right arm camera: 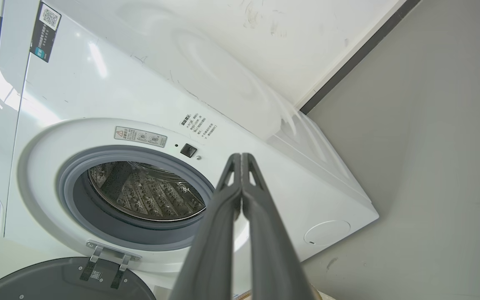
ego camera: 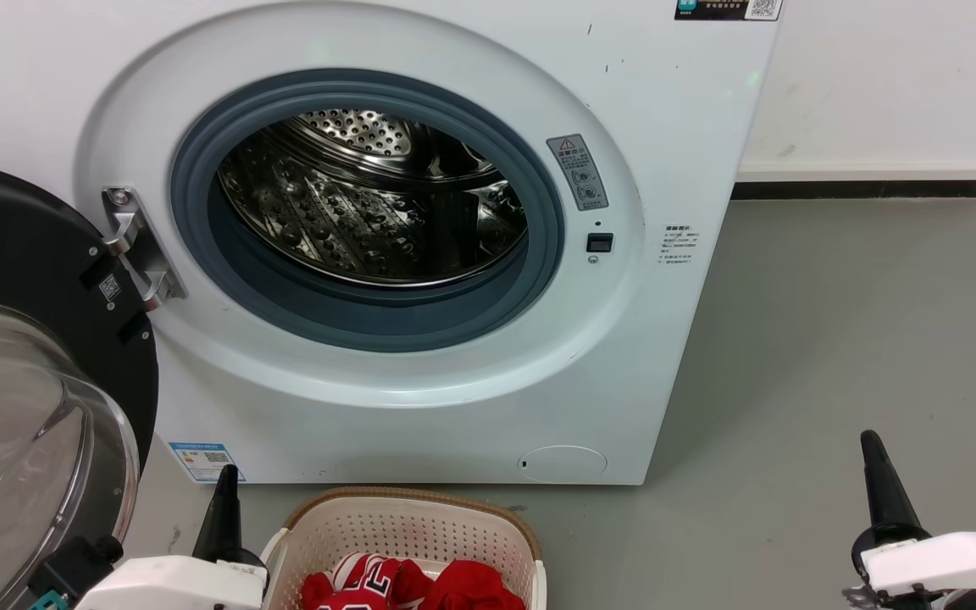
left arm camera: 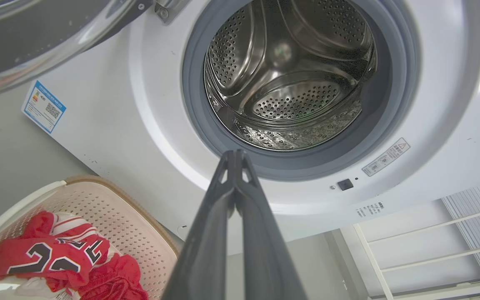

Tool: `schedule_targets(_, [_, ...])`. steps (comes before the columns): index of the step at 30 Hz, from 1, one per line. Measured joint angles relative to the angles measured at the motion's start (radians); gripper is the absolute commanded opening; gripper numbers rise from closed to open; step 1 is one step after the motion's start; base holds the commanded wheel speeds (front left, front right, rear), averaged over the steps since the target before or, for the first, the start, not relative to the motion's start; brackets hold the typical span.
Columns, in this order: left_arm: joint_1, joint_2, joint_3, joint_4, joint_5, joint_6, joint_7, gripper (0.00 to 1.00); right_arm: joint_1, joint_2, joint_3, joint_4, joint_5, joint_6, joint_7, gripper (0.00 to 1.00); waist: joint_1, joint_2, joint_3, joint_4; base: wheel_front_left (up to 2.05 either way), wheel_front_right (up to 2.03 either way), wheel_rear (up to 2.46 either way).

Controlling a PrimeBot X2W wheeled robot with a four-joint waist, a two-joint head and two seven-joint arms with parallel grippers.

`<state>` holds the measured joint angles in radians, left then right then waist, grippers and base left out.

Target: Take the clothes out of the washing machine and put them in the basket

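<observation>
clothes (ego camera: 463, 589) in basket (ego camera: 403, 496), cut off at bottom edge; washing machine (ego camera: 420, 415) door (ego camera: 22, 254) open; left gripper (left arm camera: 235, 155), right gripper (right arm camera: 241, 157) pinched together

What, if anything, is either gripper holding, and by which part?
Nothing is held. The left gripper and the right gripper both have jaws shut and empty; the clothes lie in the basket.

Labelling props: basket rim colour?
Brown, woven-look rim; the basket is cream. Best in head view.
</observation>
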<state>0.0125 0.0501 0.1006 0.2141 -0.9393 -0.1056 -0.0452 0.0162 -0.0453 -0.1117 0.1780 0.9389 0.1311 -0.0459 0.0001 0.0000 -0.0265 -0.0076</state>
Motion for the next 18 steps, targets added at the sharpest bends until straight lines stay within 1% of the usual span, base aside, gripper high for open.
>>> schedule_targets(18, [-0.037,0.0,0.003,0.009,-0.207,-0.008,0.05,0.0,-0.039,0.0,0.0,0.02,0.206,0.0,0.048,0.0,0.0,0.0,0.007,0.002,0.0,0.0,0.0])
